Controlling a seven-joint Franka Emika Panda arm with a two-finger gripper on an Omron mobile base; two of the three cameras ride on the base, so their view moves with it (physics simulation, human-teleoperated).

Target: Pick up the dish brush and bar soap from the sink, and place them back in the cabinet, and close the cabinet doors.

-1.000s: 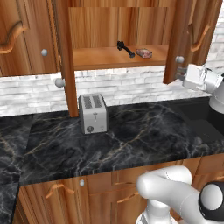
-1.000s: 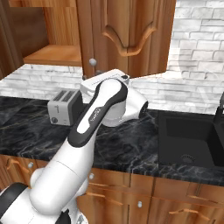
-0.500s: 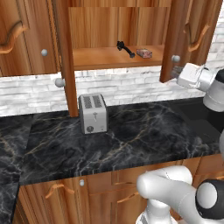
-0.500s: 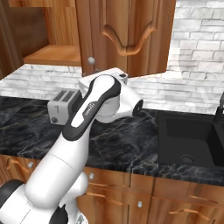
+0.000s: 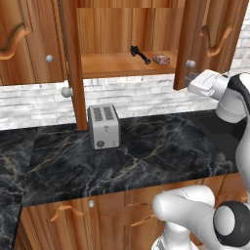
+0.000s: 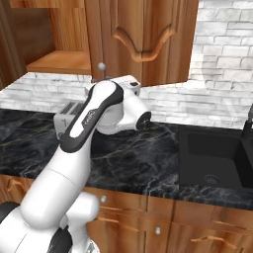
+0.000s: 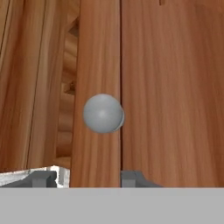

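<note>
Leftward since a second ago, the gripper (image 7: 83, 178) has swung to the right cabinet door (image 5: 195, 39), jaws partly open, straddling its edge below the knob (image 7: 103, 113). Dish brush (image 5: 139, 54) and bar soap (image 5: 161, 59) lie at the shelf's (image 5: 107, 66) right end; only closing both doors remains.

A: Where are the brush and the soap?

B: Both are on the shelf (image 5: 112, 65) inside the cabinet (image 5: 122, 29). The dish brush (image 5: 139, 54) lies just left of the bar soap (image 5: 161, 59).

A: And the doors?

B: The cabinet doors (image 5: 188, 39) stand open, one at each side of the shelf. My end effector (image 5: 197, 87) is right by the knob (image 7: 103, 113) of the right door.

A: What is below?

B: The toaster (image 5: 103, 126) stands on the worktop (image 5: 146, 156), under the left door. The sink (image 6: 217, 155) is set in the worktop far to the right.
</note>
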